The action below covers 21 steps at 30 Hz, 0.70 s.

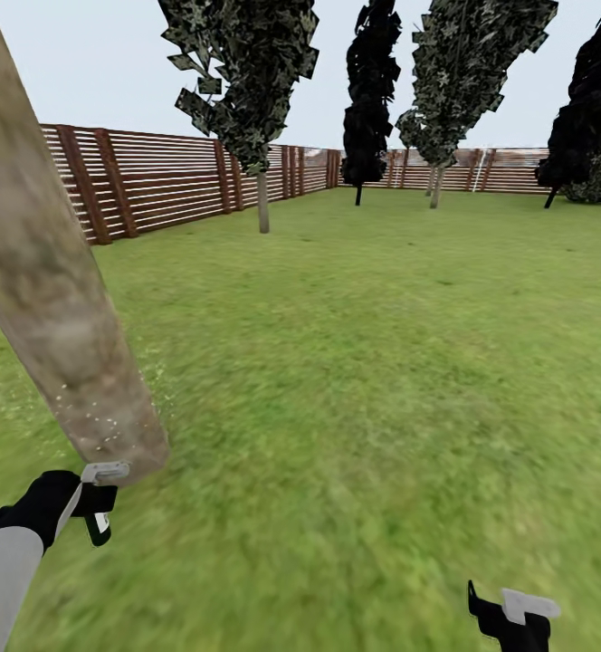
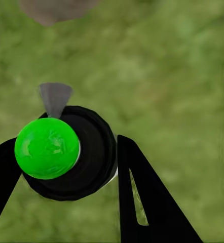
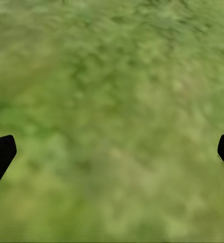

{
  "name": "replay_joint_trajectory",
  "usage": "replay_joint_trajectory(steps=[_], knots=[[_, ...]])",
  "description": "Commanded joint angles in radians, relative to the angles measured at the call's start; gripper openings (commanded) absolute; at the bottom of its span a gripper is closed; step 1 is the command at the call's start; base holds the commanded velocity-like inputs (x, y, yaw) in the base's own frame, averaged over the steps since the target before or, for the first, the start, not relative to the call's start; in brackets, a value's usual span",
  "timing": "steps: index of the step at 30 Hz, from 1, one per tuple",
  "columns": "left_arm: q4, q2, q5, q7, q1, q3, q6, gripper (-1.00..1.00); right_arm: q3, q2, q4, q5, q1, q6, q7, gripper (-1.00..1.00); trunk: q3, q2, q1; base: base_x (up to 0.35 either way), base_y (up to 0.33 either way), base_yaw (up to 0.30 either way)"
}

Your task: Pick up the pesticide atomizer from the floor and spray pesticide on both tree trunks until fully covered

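A thick tree trunk (image 1: 56, 299), mottled beige and grey-brown, slants up the left of the head view, with small white specks on its lower part. Just in front of its base, my left gripper (image 1: 99, 509) is shut on the pesticide atomizer (image 1: 104, 484), whose grey nozzle points at the trunk. In the left wrist view the atomizer (image 2: 66, 152) is a black body with a bright green cap, held between the two black fingers (image 2: 142, 197), and the trunk base (image 2: 56, 7) lies beyond the nozzle. My right gripper (image 1: 510, 616) hangs open over grass, low on the right.
Green lawn (image 1: 364, 362) stretches ahead to a brown slatted fence (image 1: 165, 181). Farther off stand a bare-trunked tree (image 1: 262, 204), another (image 1: 436, 186), and thin black conifers (image 1: 370, 100). Only grass (image 3: 112, 101) lies under the right gripper (image 3: 112, 152).
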Motion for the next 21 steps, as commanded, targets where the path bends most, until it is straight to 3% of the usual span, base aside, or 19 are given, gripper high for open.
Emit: replay_joint_trajectory(steps=[1,21], knots=[[-0.002,-0.001,-0.011,-0.008,-0.001,0.008,0.005,-1.0,-0.008,0.0,0.001,0.009,-0.001,-0.004,0.001,1.0,-0.001,0.0,0.0,0.181,-0.224,0.005],[-0.002,-0.001,-0.011,-0.008,-0.001,0.008,0.005,-1.0,-0.007,0.0,0.001,0.009,-0.001,-0.004,0.001,1.0,-0.001,0.0,0.0,0.173,-0.229,0.255]])
